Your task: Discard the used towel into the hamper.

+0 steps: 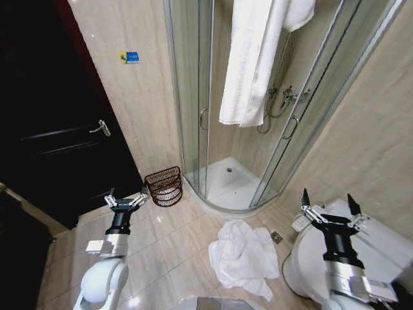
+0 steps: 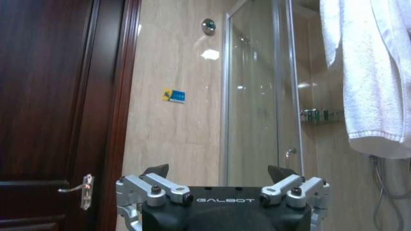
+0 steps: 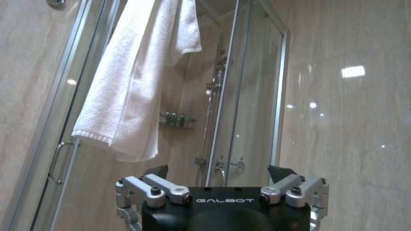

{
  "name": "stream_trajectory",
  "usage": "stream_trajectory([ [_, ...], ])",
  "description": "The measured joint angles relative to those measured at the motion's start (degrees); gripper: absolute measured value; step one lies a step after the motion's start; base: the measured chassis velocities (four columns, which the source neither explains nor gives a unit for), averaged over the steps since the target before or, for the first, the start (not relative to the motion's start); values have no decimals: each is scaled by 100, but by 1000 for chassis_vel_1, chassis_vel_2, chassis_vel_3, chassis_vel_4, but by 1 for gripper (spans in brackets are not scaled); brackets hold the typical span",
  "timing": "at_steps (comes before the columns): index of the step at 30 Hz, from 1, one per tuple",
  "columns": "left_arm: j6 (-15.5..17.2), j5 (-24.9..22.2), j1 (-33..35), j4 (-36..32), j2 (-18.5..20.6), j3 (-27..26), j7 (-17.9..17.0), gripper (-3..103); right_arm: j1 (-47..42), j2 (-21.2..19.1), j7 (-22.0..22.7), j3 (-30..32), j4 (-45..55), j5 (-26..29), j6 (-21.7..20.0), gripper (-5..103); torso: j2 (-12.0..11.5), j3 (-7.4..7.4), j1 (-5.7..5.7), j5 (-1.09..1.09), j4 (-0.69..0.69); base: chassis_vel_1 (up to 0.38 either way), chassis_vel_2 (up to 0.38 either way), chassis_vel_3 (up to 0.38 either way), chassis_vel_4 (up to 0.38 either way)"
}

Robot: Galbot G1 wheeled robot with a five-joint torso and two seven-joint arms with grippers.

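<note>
A crumpled white used towel [image 1: 244, 256] lies on the tiled floor in front of the shower. The hamper [image 1: 164, 186], a small dark red-brown wire basket, stands against the wall left of the shower, with something white inside. My left gripper [image 1: 126, 197] is held up open at the left, just left of the hamper, with nothing between its fingers. My right gripper [image 1: 328, 201] is raised open and empty at the right, over the toilet. In the wrist views, the left gripper [image 2: 218, 172] and right gripper [image 3: 218, 172] show open jaws.
A glass shower cabin [image 1: 245, 103] fills the corner, with a white towel [image 1: 258, 51] hanging over its door. A dark wooden door [image 1: 58, 129] is at the left. A white toilet [image 1: 361, 252] stands at the right. A floor drain [image 1: 277, 237] sits by the crumpled towel.
</note>
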Motion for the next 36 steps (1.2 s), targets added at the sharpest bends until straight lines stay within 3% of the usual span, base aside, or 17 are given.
stream_trajectory([
  [11,-90,-29,49,59,32,-26,0,100,-6,0,-48,-24,-52,-6,72,100,-12,-7,-6,2,2,-72,123,78,-123],
  [27,-138,-23,70,85,14,2,-2,100,-5,0,-66,-19,-107,-59,176,100,-23,-11,-8,3,1,-182,215,214,-233],
  [36,-168,-16,69,124,20,7,-5,100,39,0,-111,-34,-131,-42,248,100,-25,-13,-10,-1,-4,-35,139,-28,-60],
])
